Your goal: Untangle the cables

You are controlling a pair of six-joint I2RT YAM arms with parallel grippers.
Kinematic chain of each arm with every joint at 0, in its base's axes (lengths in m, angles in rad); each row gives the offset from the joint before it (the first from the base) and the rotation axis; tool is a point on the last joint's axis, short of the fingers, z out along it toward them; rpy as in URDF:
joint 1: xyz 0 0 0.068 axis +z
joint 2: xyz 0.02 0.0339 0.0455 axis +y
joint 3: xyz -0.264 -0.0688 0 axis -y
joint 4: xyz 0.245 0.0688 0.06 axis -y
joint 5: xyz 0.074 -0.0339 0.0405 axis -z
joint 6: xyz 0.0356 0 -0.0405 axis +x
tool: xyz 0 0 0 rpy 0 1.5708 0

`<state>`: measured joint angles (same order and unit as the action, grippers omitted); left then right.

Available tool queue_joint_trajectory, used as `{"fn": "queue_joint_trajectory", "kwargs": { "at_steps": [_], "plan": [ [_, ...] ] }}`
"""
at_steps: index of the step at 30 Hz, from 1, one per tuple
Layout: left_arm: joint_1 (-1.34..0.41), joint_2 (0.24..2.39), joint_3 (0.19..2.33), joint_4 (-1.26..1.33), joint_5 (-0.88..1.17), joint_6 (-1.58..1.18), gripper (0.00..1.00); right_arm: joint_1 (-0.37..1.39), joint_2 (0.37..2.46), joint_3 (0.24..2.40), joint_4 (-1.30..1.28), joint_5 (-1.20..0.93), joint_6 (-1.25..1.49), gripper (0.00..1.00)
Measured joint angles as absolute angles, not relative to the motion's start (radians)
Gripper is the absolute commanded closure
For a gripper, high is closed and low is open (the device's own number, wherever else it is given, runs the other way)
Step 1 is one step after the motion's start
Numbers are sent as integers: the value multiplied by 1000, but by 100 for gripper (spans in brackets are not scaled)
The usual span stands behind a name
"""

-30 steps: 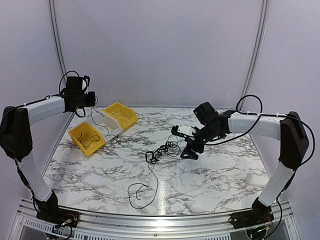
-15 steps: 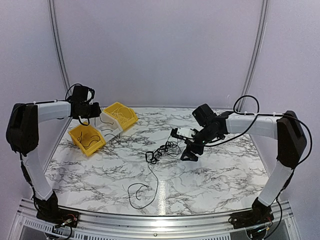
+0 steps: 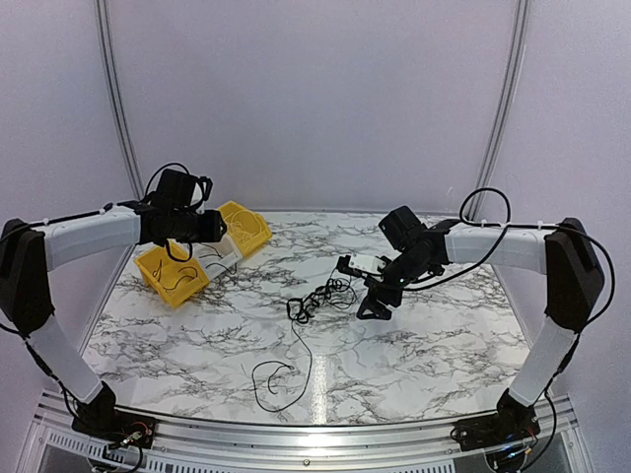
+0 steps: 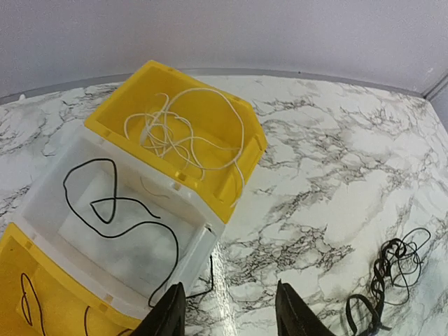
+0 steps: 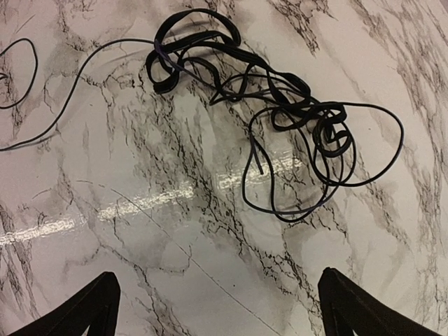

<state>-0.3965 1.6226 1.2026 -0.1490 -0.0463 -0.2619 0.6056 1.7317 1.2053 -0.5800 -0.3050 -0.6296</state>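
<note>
The left end effector hung over the bins with its fingers part-way apart and nothing between them. The right end effector stood wide open and empty just above the cables. Going by the bins, the job looked partly done: a black strand lay alone in the white bin, a pale cord was heaped in the far yellow bin, and more black wire showed in the near yellow bin. What was left was the clump near the middle of the marbled desk, well apart from the bins. It was thin, glossy black wire, knotted into tight overlapping loops with a few wider curls. One long tail ran off from it toward the near edge and ended in a loose ring.
</note>
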Motion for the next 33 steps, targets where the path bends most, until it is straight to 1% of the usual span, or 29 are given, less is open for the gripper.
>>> {"fn": "queue_joint_trajectory", "kwargs": {
  "at_steps": [4,9,13,18,23,33],
  "plan": [
    [-464,1652,1201,-199,-82,-210,52,606,1732,1206,-584,-305,-630,2],
    [-521,1736,1228,-294,-208,-76,48,606,1732,1206,-586,-309,-630,1],
    [-525,1795,1271,-352,-321,38,47,606,1732,1206,-586,-311,-630,1],
    [-523,1819,1303,-387,-411,124,47,606,1733,1206,-593,-313,-630,1],
    [-523,1863,1342,-398,-447,175,49,606,1744,1206,-599,-317,-633,2],
    [-523,1947,1401,-440,-449,227,50,606,1748,1206,-604,-324,-634,2]
  ]
}}
